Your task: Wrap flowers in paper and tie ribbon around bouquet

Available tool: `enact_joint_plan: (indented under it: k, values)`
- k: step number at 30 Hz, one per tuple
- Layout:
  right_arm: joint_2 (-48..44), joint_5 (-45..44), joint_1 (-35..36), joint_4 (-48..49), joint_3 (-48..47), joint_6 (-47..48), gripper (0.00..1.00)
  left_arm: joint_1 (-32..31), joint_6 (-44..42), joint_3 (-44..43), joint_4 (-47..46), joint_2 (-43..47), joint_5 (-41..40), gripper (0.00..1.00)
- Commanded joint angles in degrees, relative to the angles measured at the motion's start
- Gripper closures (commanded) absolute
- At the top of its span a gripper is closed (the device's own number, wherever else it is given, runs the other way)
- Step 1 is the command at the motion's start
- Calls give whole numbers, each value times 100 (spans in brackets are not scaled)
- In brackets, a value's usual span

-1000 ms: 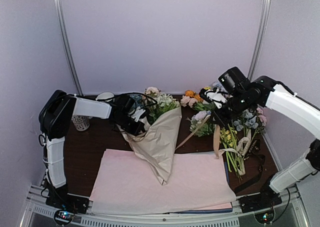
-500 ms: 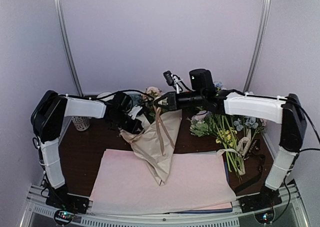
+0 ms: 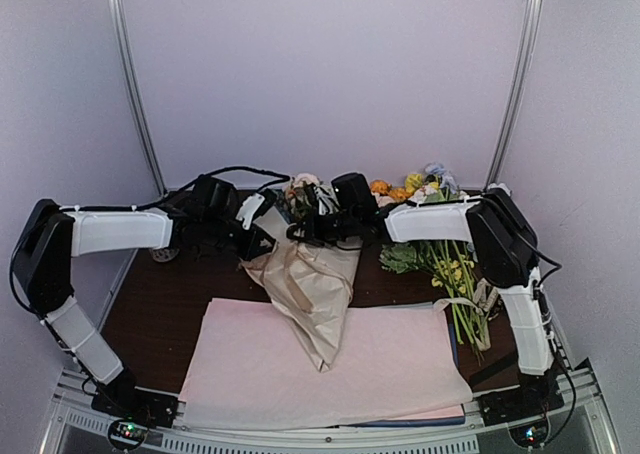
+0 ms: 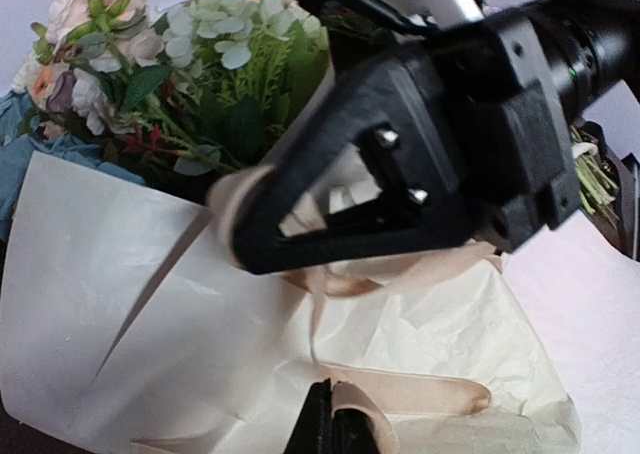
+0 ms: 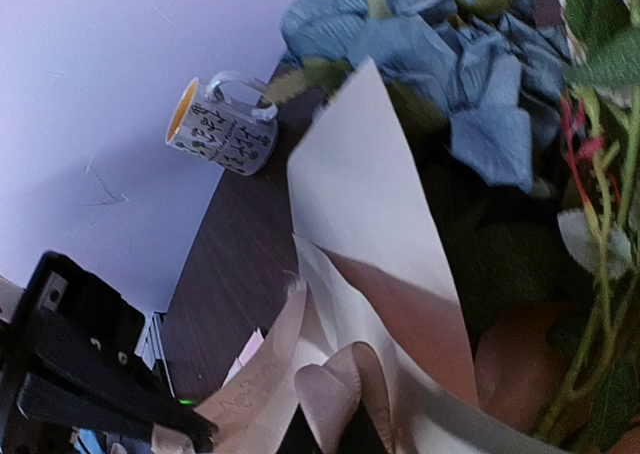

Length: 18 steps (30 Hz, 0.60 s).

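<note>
Where both arms reach inward over the back of the table, the contents stand as follows.

Table [image 3: 160,309]: dark brown top, carrying everything listed.

Pink sheets [image 3: 390,369]: a flat stack across the near half of the table.

Left arm [image 3: 115,229] and right arm [image 3: 440,217]: each stretched toward the middle, meeting over the wide end of the bouquet.

Bouquet [image 3: 312,299]: a cone of creased beige paper [image 4: 120,304], its point lying on the pink sheets toward the near edge, its wide mouth toward the back wall.

Loose bunch [image 3: 445,264]: green stems with yellow and orange heads, on the right side of the table, beside the cone.

Flowers [image 4: 150,64]: cream, pale pink, white and dusty blue heads with green leaves, spilling from the mouth of the cone.

Strap [image 3: 500,359]: dark, near the right front corner, partly on the pink sheets.

Mug [image 5: 222,126]: pale, patterned, yellow inside, on bare table left of the cone, near the wall.

Ribbon [image 4: 410,394]: glossy tan band, looped across the paper just below the cone's mouth and running between the two sets of fingers.

Right fingers [image 4: 255,252]: closed, the ribbon bent round their tip, at the upper edge of the paper.

Left fingers [image 4: 330,414]: pressed together on the ribbon where it lies against the paper, close to the right fingers.
</note>
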<state>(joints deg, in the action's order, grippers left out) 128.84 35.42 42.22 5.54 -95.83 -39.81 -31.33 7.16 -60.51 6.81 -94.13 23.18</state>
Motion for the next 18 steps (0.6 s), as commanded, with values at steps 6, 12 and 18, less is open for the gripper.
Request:
enact_joint_plan:
  k: [6,12,18]
  values:
    - [408,-393,115,-464,-1134,-246,76,-195,-665,103,-707,344,1075,100]
    - [180,-361,111,-1417,-1655,382,58,-217,-703,-77,-673,96,1157,100]
    - [-222,-606,119,-2109,-1636,796,48,-225,-363,-107,-970,-91,984,100]
